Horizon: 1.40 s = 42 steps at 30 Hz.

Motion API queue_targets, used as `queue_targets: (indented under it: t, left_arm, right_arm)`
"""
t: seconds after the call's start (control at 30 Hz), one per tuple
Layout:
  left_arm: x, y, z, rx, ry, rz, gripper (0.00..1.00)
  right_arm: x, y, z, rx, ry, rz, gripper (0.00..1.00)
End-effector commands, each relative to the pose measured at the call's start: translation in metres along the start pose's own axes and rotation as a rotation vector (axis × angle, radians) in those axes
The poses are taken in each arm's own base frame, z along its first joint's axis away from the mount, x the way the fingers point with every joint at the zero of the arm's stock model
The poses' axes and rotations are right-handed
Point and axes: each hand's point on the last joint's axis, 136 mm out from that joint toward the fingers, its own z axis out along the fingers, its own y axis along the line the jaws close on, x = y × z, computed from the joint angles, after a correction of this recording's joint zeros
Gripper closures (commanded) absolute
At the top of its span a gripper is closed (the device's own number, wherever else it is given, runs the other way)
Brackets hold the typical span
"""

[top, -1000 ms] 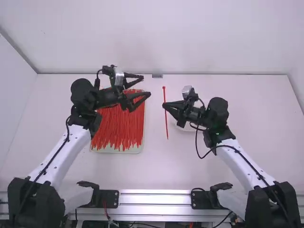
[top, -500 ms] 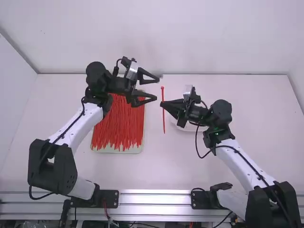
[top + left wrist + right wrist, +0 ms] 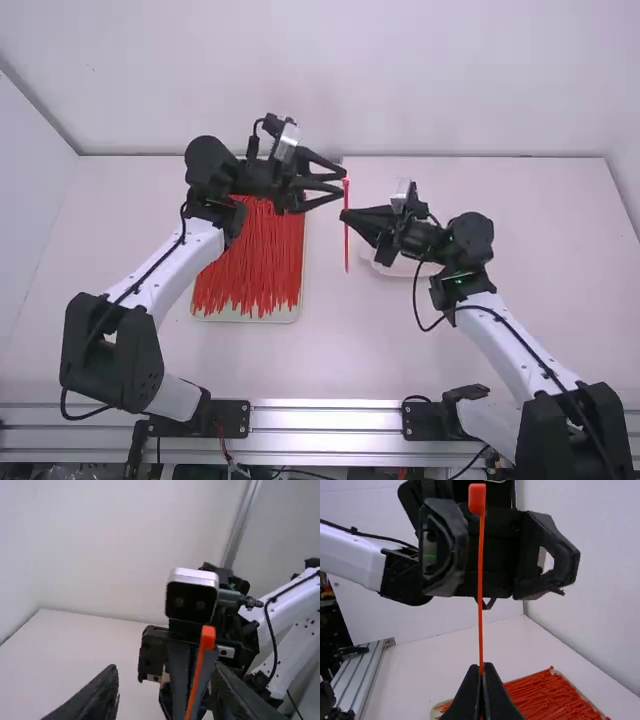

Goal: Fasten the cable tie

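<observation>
The right gripper is clamped on a single red cable tie, held upright in the air above the bench. The tie's square head is at the top and its tail hangs free below the pinch. The left gripper hovers at the head with its fingers spread apart, one on each side, touching nothing.

The grip looks like the weak point. The right gripper pinches only a thin strip, so a sideways nudge from a closing finger could swing the tie or pull it loose. If the left gripper closes off-centre, it would likely push the head aside rather than catch it. The two grippers are also very near each other, so a small overshoot could knock them together. A dropped tie might land in the pile of spare ties on the tray just beside and be hard to single out.

The back wall stands well behind the left gripper, leaving ample room that way. Bare bench lies open toward the front and the right.
</observation>
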Motion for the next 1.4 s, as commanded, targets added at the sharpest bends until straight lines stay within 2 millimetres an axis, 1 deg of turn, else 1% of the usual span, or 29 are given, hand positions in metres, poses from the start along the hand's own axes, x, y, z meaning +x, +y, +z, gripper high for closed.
queue_targets:
  t: [0.0,0.13,0.27,0.37,0.47,0.63,0.7,0.8,0.83,0.87,0.9,1.0,1.07,1.1,1.13,1.2,1.23,1.3,1.37]
  left_arm:
    - [-0.012,-0.007,0.006,0.01,-0.015,0.017,0.53]
    - [-0.013,-0.009,0.008,0.018,-0.018,0.026,0.57]
    - [-0.012,-0.013,0.01,0.04,-0.007,0.035,0.58]
    - [-0.013,-0.016,0.01,0.048,-0.006,0.049,0.65]
    - [-0.013,-0.016,0.01,0.048,-0.006,0.041,0.77]
    - [-0.012,-0.018,0.013,0.056,-0.005,0.04,0.8]
    - [-0.011,-0.02,0.016,0.067,-0.002,0.038,0.84]
    - [-0.011,-0.021,0.017,0.071,-0.002,0.039,0.85]
    - [-0.011,-0.021,0.017,0.07,-0.002,0.044,0.9]
    - [-0.011,-0.021,0.017,0.069,-0.002,0.047,0.92]
    - [-0.011,-0.02,0.015,0.065,-0.002,0.044,0.98]
    - [-0.01,-0.021,0.017,0.07,-0.001,0.039,0.98]
    - [-0.009,-0.017,0.016,0.057,-0.002,0.022,0.98]
    - [-0.009,-0.016,0.015,0.053,-0.002,0.019,0.98]
    - [-0.009,-0.015,0.014,0.05,-0.001,0.015,0.98]
    - [-0.008,-0.014,0.013,0.047,0.0,0.005,0.98]
    - [-0.009,-0.014,0.013,0.045,0.0,0.006,0.98]
    - [-0.01,-0.011,0.009,0.033,-0.004,0.003,0.98]
    - [-0.015,-0.004,0.002,-0.003,-0.02,-0.024,0.98]
  right_arm:
    - [-0.012,0.003,0.004,-0.022,-0.018,-0.037,1.0]
    - [-0.013,0.005,0.005,-0.028,-0.021,-0.042,1.0]
    - [-0.013,0.001,0.002,-0.015,-0.019,-0.029,1.0]
    - [-0.013,-0.001,0.001,-0.008,-0.018,-0.027,1.0]
    - [-0.013,0.0,0.002,-0.01,-0.018,-0.027,1.0]
    - [-0.013,0.002,0.004,-0.019,-0.018,-0.03,1.0]
    - [-0.013,0.001,0.003,-0.015,-0.019,-0.03,1.0]
    - [-0.013,0.002,0.004,-0.018,-0.018,-0.03,1.0]
    - [-0.013,0.002,0.004,-0.016,-0.018,-0.029,1.0]
    - [-0.013,0.002,0.004,-0.016,-0.018,-0.029,1.0]
    - [-0.013,0.002,0.004,-0.017,-0.018,-0.028,1.0]
    - [-0.013,0.002,0.004,-0.016,-0.018,-0.028,1.0]
    - [-0.012,0.002,0.004,-0.016,-0.017,-0.028,0.99]
    - [-0.012,0.001,0.004,-0.015,-0.016,-0.025,0.94]
    - [-0.012,0.001,0.003,-0.015,-0.016,-0.025,0.87]
    - [-0.01,0.0,0.003,-0.012,-0.01,-0.012,0.53]
    - [-0.008,-0.001,0.003,-0.009,-0.003,-0.005,0.3]
    - [-0.006,-0.003,0.001,-0.001,0.004,0.009,0.01]
    - [0.001,-0.009,-0.001,0.017,0.027,0.047,0.02]
